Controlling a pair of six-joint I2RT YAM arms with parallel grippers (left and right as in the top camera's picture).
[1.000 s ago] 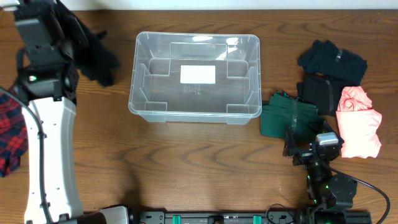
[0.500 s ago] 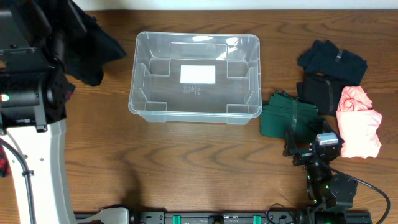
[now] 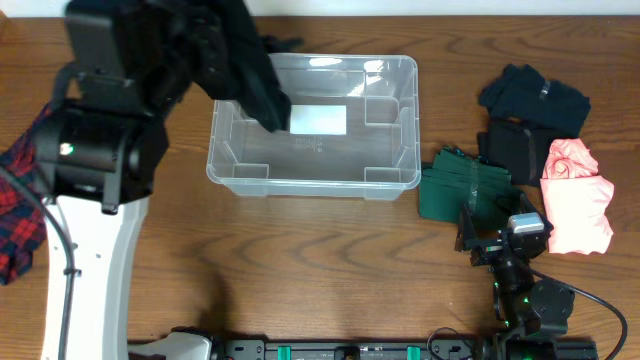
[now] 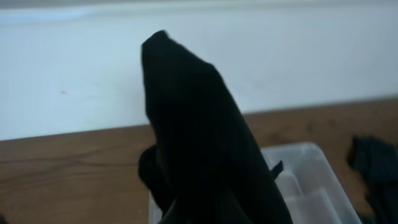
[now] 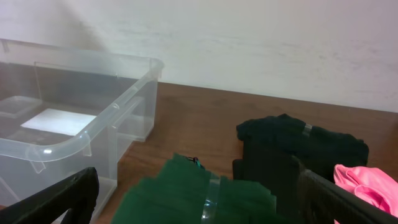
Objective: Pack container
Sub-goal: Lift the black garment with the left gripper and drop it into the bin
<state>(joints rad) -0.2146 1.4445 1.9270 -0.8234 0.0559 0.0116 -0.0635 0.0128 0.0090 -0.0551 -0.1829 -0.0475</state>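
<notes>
The container is a clear plastic bin at the back middle of the table, with a white label on its bottom. My left gripper holds a black garment that hangs over the bin's back left corner. In the left wrist view the black garment hides the fingers, and the container shows behind it. My right gripper is open and empty, low at the front right. In its wrist view the right gripper sits just above a green folded garment, with the container to the left.
Right of the bin lie the green garment, a dark navy garment, a black folded garment and a pink garment. A red plaid garment lies at the left edge.
My left arm has swung right from the back left of the table, carrying the black garment over the bin's left back corner. The right arm has not moved.
</notes>
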